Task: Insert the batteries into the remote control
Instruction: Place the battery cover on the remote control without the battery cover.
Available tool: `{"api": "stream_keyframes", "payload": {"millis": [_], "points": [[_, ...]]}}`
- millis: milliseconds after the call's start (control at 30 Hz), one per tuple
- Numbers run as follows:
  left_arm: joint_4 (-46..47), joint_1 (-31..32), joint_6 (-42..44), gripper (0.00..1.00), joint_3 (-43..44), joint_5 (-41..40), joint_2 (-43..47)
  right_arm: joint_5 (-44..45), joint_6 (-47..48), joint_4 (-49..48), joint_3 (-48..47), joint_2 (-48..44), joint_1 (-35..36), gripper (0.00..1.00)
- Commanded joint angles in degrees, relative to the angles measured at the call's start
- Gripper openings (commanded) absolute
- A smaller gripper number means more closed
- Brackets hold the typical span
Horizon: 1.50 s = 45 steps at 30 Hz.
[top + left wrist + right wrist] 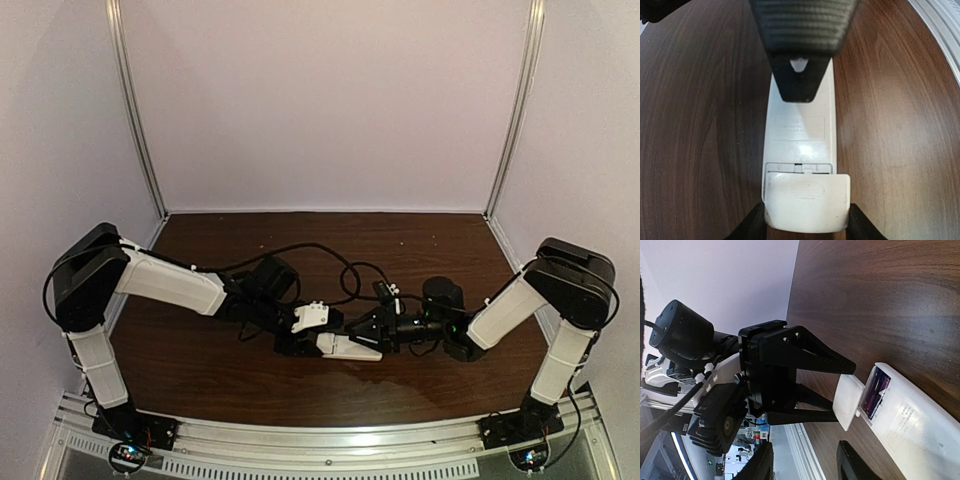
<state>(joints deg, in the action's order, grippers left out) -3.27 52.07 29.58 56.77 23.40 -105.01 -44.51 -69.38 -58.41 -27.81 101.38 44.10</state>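
From above, the remote control [350, 348] lay mid-tabletop [200, 365], a small white sliver between the left gripper [322, 345] and the right gripper [378, 326]. I couldn't make out either grip from that height.

Through the left wrist camera its plain white back faced up, with the battery cover [807, 200] ajar at the near end. The left fingers [751, 227] pinched that end, only their tips inside the frame. A black part of the right gripper covered the far half.

Through the right wrist camera the purple batteries [875, 390] sat in the open compartment, partly hidden by the cover. The right fingers [762, 462] stood spread, holding nothing.
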Motion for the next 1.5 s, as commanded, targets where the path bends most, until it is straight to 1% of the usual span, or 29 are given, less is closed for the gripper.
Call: {"api": "stream_keyframes", "payload": {"millis": [0, 67, 167, 233, 333, 367, 467, 500, 600, 733, 867, 933, 967, 1000, 1133, 1367, 1467], "points": [[1.53, -0.49, -0.54, 0.3, 1.15, 0.74, -1.39, -0.15, -1.55, -4.26, -1.17, 0.88, 0.49, 0.51], [1.59, -0.52, -0.47, 0.31, 1.15, 0.78, -1.65, -0.05, -1.72, -4.0, -1.34, 0.95, 0.55, 0.61], [1.54, -0.53, -0.64, 0.32, 1.4, 0.95, -2.17, 0.12, -2.04, -3.9, -1.69, 1.32, 0.55, 0.74], [1.48, -0.54, -0.67, 0.32, 1.63, 0.9, -2.42, 0.12, -2.4, -4.18, -1.91, 1.65, 0.55, 0.84], [1.41, -0.56, -0.56, 0.32, 1.76, 1.1, -2.73, 0.59, -3.05, -4.8, -1.95, 2.13, 0.55, 0.96], [1.42, -0.57, -0.58, 0.33, 1.76, 1.04, -2.88, 0.78, -3.43, -5.1, -2.09, 2.36, 0.55, 0.99], [1.39, -0.57, -0.57, 0.33, 1.85, 1.27, -3.09, 0.79, -5.12, -7.76, -2.18, 3.36, 0.55, 1.0], [1.34, -0.57, -0.58, 0.32, 1.85, 1.26, -3.09, 0.7, -5.56, -8.55, -2.34, 3.64, 0.55, 0.98], [1.38, -0.59, -0.66, 0.31, 1.85, 1.47, -3.1, 0.67, -6.74, -9.98, -2.4, 4.59, 0.55, 0.89], [1.98, -0.78, -1.05, 0.28, 1.44, 1.66, -2.92, 0.99, -7.13, -10.37, -1.35, 4.1, 0.47, 0.71], [2.37, -0.96, -1.13, 0.27, 1.3, 2.04, -2.92, 1.39, -5.68, -7.52, -0.82, 2.92, 0.35, 0.54], [2.3, -1.01, -1.13, 0.27, 1.4, 2.04, -2.94, 1.62, -5.02, -6.56, -0.9, 3.1, 0.38, 0.39], [2.24, -1.01, -1.04, 0.27, 1.41, 1.92, -2.92, 1.7, -5.21, -6.75, -1.04, 3.49, 0.42, 0.34], [2.17, -1.01, -1.02, 0.27, 1.41, 1.82, -2.98, 1.63, -5.45, -7.08, -1.24, 3.87, 0.45, 0.31], [1.82, -1.01, -1.05, 0.27, 1.66, 2.14, -3.3, 1.83, -4.96, -5.49, -3.05, 4.77, 0.79, 0.26], [0.4, -1.05, -2.19, 0.29, 2.19, 3.36, -3.84, 2.89, -1.82, 2.7, -6.36, 4.19, 1.16, 0.22], [-0.58, -1.01, -2.74, 0.3, 2.54, 3.13, -4.1, 3.11, -0.98, 4.42, -7.1, 4.38, 1.29, 0.2]]}}
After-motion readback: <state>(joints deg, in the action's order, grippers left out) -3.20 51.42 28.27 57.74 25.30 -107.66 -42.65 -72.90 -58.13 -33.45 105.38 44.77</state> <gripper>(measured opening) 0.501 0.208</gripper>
